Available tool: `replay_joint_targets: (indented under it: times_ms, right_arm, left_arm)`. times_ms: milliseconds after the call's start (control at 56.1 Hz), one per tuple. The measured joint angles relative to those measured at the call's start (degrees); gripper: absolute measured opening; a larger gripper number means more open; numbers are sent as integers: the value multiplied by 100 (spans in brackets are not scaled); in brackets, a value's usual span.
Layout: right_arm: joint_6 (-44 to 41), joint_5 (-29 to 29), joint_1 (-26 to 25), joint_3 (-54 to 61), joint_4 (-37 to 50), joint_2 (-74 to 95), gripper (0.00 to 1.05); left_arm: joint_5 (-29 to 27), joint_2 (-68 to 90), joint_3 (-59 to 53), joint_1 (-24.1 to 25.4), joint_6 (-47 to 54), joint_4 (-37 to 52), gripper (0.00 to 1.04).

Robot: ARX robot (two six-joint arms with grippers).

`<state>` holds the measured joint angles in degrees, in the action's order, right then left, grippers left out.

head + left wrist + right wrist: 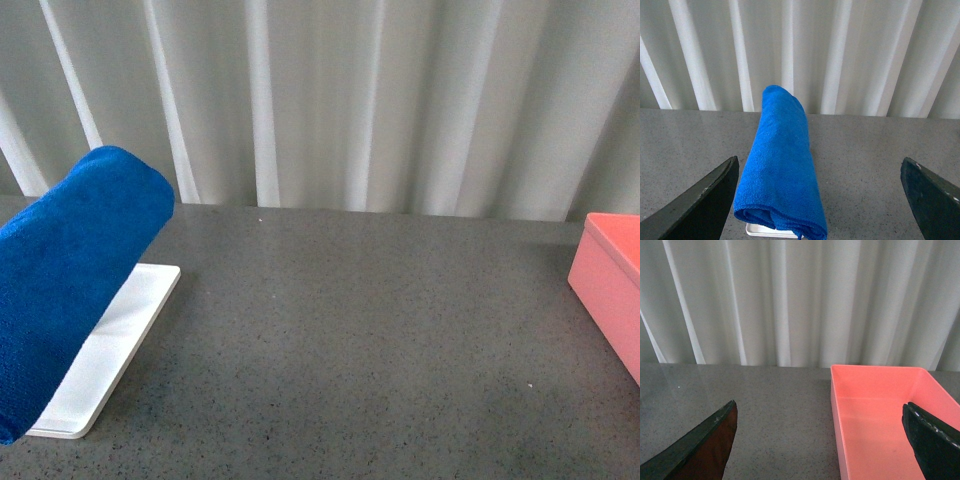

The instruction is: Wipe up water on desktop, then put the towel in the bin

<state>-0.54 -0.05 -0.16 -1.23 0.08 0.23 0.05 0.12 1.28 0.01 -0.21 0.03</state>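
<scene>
The bright blue towel [70,280] hangs draped over a stand at the left of the dark grey speckled desktop [370,340]. It also shows in the left wrist view [780,165], between and beyond my left gripper's [822,200] wide-open fingers [705,200], apart from them. The salmon-pink bin [612,285] stands at the desktop's right edge, cut off by the frame. In the right wrist view the bin [880,420] is empty and lies under my open right gripper [822,440], one finger [935,440] above its inside. No water shows on the desktop.
A flat white tray [110,345] lies under the towel at the left; its edge shows in the left wrist view [765,231]. A white pleated curtain [350,100] closes off the desktop's far edge. Neither arm shows in the front view.
</scene>
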Motion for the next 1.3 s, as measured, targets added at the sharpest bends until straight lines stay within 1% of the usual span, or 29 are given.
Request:
replay_joint_targets:
  times_ms: [214,232,250,267,285,303,339,392,464,588,695,731,784,838,874,981,1088,1159,1302]
  right_arm:
    - [0,0,0,0,0,0,98]
    - [-2,0,0,0,0,0,98]
    - [-2,0,0,0,0,0,98]
    - [0,2,0,0,0,0,98]
    - [0,2,0,0,0,2,98]
    - [-2,-4,0,0,0,0,98]
    - [-2,-24,0,0,0,-2,98]
    - [0,-4,9,0,0,-2,98]
    - [0,-2,9,0,0,-2,98]
    - [-2,-2,9,0,0,-2,98]
    - [0,0,9,0,0,-2,98]
    - [-2,0,9,0,0,-2,98]
    - [0,-2,9,0,0,-2,98]
    - [-2,0,9,2,0,-2,98]
    - [-2,0,9,2,0,-2,98]
    - [-2,0,9,0,0,-2,98]
    - [-2,0,9,0,0,-2,98]
    - [0,0,9,2,0,-2,98]
    - [-2,0,9,2,0,-2,98]
  left_arm:
    - [44,24,11,22,-11,-31,98]
    - [315,127,63,144,-79,-219,98]
    - [903,249,177,297,-160,-522,98]
    - [1019,334,225,391,-186,-669,98]
    - [1593,538,345,592,-219,-940,98]
    - [1991,748,446,785,-234,-1158,98]
    - [2559,1106,584,1097,-275,-1290,98]
    - [2833,1458,732,1231,-291,-1161,98]
    - [2758,1884,1051,1178,-284,-804,98]
    - [2107,3587,2461,356,-125,391,98]
    - [2006,4769,3344,-59,22,487,98]
    - [1816,5239,3654,-214,136,509,98]
    - [1827,5910,4116,-356,197,339,98]
    - [1644,6710,4627,-490,393,232,98]
    - [1515,7154,4905,-529,544,216,98]
    - [1445,7980,5482,-507,1038,70,98]
    - [1403,8719,6133,-369,1429,-352,98]
    - [1156,9075,6411,-306,1661,-437,98]
    - [688,9836,7106,-192,1998,-1019,98]
